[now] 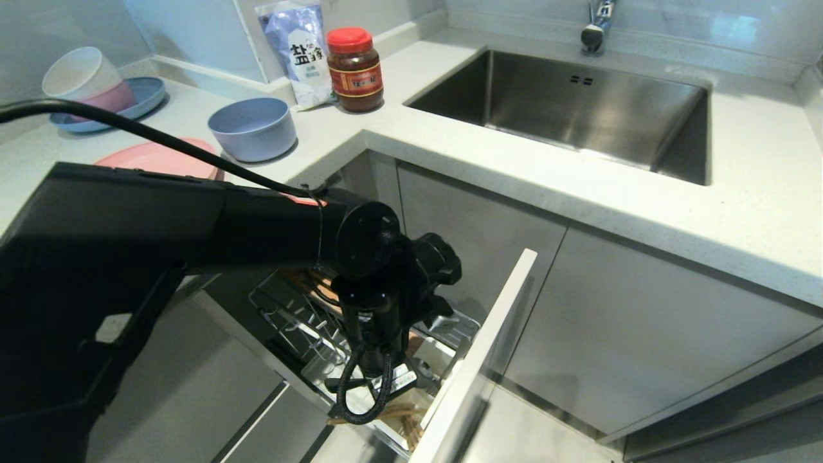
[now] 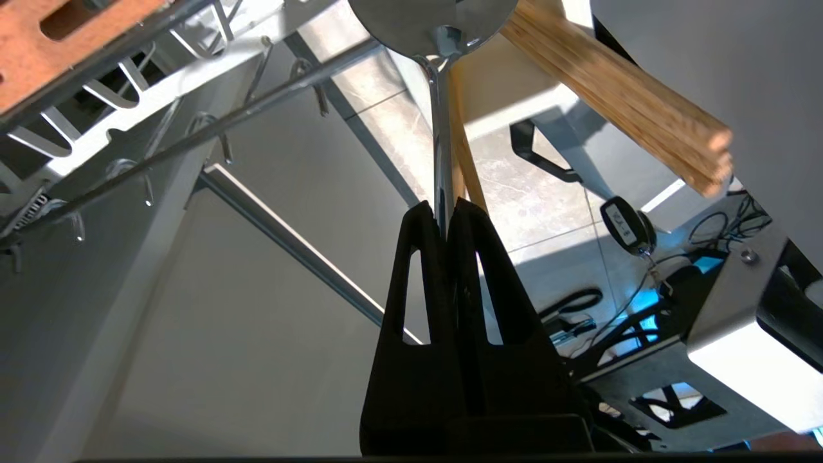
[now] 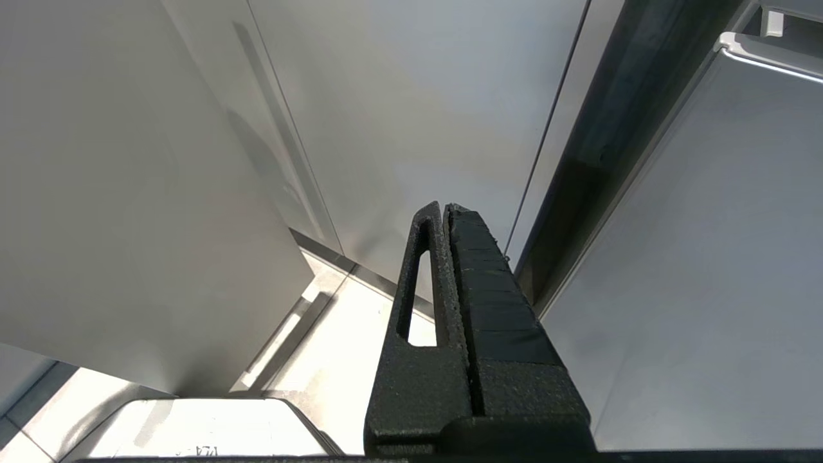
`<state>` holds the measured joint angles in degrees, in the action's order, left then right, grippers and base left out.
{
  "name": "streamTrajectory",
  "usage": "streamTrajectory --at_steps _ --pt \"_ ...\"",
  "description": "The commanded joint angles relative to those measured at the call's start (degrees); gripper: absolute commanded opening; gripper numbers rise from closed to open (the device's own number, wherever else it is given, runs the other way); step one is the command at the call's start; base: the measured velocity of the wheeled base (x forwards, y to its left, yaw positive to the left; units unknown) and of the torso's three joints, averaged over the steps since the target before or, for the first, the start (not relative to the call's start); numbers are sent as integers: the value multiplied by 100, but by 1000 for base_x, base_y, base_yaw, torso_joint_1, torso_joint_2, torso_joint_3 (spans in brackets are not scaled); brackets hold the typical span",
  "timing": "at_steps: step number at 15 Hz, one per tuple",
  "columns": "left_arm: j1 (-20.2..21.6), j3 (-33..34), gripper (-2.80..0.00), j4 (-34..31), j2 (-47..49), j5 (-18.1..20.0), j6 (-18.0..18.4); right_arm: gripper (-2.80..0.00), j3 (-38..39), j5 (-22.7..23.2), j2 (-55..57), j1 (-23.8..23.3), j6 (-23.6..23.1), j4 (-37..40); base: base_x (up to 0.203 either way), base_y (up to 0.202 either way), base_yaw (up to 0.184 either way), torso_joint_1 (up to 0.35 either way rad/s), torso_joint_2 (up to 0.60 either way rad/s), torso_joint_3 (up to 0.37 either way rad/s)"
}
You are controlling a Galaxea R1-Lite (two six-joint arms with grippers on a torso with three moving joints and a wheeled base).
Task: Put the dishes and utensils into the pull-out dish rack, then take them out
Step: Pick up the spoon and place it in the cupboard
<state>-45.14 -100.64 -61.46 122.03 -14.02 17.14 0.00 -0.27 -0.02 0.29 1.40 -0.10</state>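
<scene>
My left gripper (image 2: pixel 443 207) is shut on the long handle of the silver spoon (image 2: pixel 438 128), whose bowl (image 2: pixel 431 22) points away from the wrist. A thin light-brown chopstick (image 2: pixel 464 168) runs close beside the handle; I cannot tell if it is gripped too. In the head view the left arm (image 1: pixel 379 257) reaches down over the pull-out dish rack (image 1: pixel 289 321) and hides its own fingers. The pink plate (image 1: pixel 154 157) and the blue-grey bowl (image 1: pixel 253 127) sit on the counter at the left. My right gripper (image 3: pixel 443 207) hangs shut and holds nothing, beside grey cabinet panels.
The rack's pale front panel (image 1: pixel 482 347) juts out from the cabinet. A thick light wooden piece (image 2: pixel 617 96) lies near the spoon. A sink (image 1: pixel 578 103), red-lidded jar (image 1: pixel 354 69), salt bag (image 1: pixel 299 51) and stacked bowls on a blue plate (image 1: pixel 90 87) stand on the counter.
</scene>
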Motion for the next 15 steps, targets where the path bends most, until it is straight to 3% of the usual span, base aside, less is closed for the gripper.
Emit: streamTrajectory --at_steps 1,15 --pt "-21 -56 -280 -27 104 -28 9 -280 9 0 -24 6 0 1 0 0 0 0 0 0" --pt "-109 -432 -280 -27 694 -219 9 -280 9 0 -23 -1 0 -5 0 0 0 0 0 0"
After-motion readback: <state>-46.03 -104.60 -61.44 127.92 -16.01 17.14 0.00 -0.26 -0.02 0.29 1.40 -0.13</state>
